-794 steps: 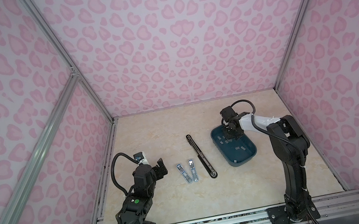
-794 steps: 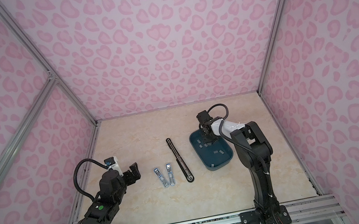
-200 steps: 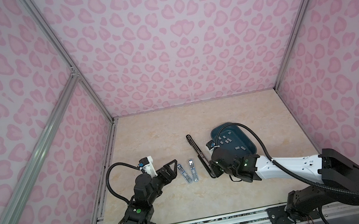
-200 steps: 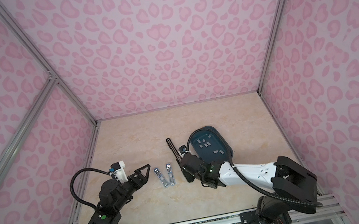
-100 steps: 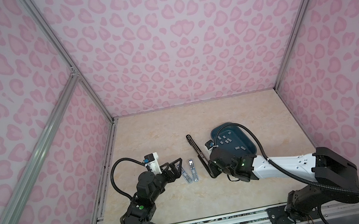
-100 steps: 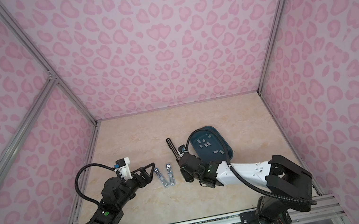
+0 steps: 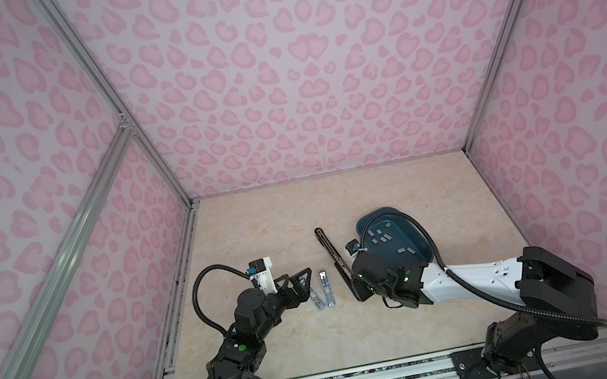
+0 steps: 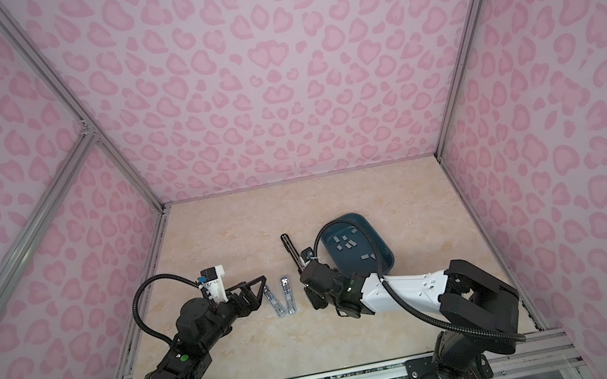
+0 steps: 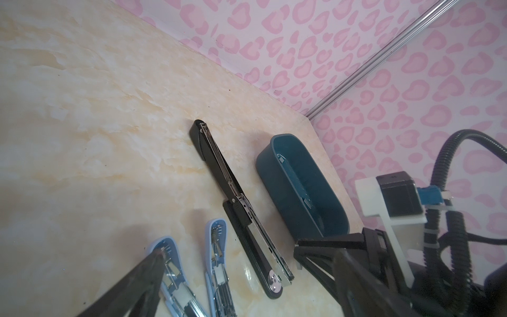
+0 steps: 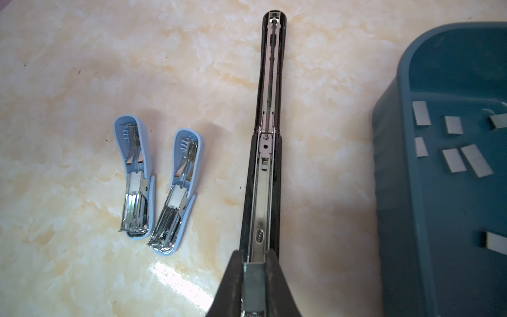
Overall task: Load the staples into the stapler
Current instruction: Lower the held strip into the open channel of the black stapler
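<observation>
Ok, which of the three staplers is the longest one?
The black stapler, lying open between the two light-blue staplers and the blue tray. Those two are short and pale; this one is long and black.

We're looking at a glossy cream worktop (image 7: 256, 215) with a marble-ish pattern, shiny enough to throw glare in the wrist views. Four things sit straight on it, all around the middle. Left of the middle, two small light-blue staplers (image 10: 135, 175) lie flipped open in a tight V, metal insides up. We can't tell if they touch. Just right of them a long black stapler (image 10: 267, 137) lies opened out flat, rail facing up. Right of that, close but apart, sits a teal tub (image 7: 375, 211).
</observation>
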